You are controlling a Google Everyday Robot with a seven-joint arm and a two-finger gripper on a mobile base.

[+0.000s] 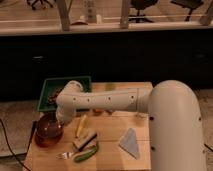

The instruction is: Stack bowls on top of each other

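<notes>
Poised at worktop's (110,136) 8 o'clock, with jaws at bowl's (47,133) 2 o'clock rim, probably for a stacking lift; cannot tell whether shut.

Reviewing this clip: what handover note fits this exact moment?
End effector: at the back right rim of the amber bowl, front left of the table, just in front of the green tray.
Done: cannot tell whether that bowl is single or already a stack.
Left: find any other bowl, stack it, pull clear.
</notes>
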